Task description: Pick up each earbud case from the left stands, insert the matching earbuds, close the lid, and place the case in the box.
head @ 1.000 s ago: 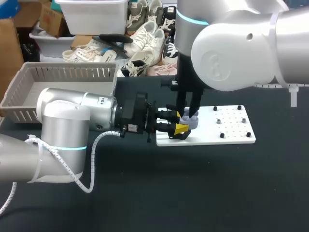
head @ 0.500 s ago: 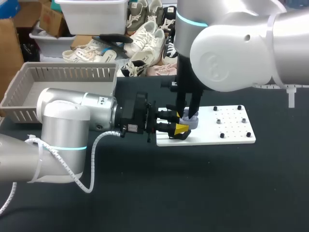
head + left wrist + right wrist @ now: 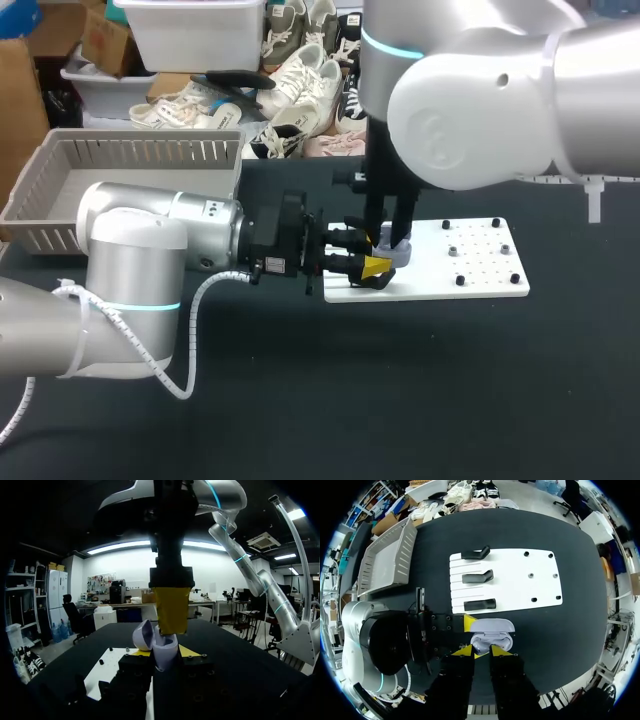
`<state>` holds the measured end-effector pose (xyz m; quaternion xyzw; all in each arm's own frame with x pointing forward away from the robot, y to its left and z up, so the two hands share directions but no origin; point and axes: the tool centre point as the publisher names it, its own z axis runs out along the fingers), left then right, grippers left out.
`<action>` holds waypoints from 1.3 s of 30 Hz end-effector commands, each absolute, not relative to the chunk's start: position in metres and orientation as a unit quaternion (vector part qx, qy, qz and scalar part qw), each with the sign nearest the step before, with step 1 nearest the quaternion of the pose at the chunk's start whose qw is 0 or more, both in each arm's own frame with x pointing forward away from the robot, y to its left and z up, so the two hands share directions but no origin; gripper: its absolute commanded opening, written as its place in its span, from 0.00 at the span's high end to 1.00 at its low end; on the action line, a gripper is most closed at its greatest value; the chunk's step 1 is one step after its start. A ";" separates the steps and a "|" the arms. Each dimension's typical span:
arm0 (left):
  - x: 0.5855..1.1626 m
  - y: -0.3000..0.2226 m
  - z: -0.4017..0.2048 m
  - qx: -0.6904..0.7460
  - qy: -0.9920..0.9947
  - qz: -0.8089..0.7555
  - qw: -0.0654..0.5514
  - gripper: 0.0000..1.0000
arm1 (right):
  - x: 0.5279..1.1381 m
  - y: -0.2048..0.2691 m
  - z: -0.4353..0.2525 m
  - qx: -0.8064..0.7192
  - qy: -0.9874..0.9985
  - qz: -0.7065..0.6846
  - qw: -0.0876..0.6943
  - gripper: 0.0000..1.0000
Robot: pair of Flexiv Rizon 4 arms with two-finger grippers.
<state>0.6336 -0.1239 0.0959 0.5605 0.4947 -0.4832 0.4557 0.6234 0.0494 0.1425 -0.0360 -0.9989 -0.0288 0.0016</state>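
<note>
Lilac earbud case (image 3: 393, 254), lid open, sits pinched in my left gripper (image 3: 374, 254) over the left edge of the white board (image 3: 480, 272); my right gripper (image 3: 391, 238) hangs just over it; the grey box (image 3: 60, 195) stands at the table's far left corner. Left wrist view: the case (image 3: 161, 650) is clamped between both yellow tips, the right gripper (image 3: 171, 611) just above its open shell. Right wrist view: the case (image 3: 492, 632) lies just ahead of my right gripper (image 3: 481, 651); whether that one grips anything I cannot tell; three black stands (image 3: 477, 576) line the board's left edge.
</note>
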 end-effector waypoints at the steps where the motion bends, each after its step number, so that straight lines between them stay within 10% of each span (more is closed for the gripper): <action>1: 0.633 -0.124 0.096 0.560 0.494 -0.483 0.457 1.00 | 0.626 0.051 0.141 -0.038 -0.999 -0.024 0.004 0.71; 12: 0.633 -0.124 0.096 0.560 0.494 -0.483 0.457 1.00 | 0.623 0.049 0.157 -0.043 -0.998 -0.037 -0.010 0.46; 16: 0.633 -0.124 0.096 0.560 0.494 -0.483 0.457 1.00 | 0.633 0.036 0.163 -0.074 -0.996 -0.039 -0.023 0.00; 39: 0.633 -0.124 0.096 0.560 0.494 -0.483 0.457 1.00 | 0.661 -0.012 0.128 -0.163 -0.986 -0.011 -0.016 0.00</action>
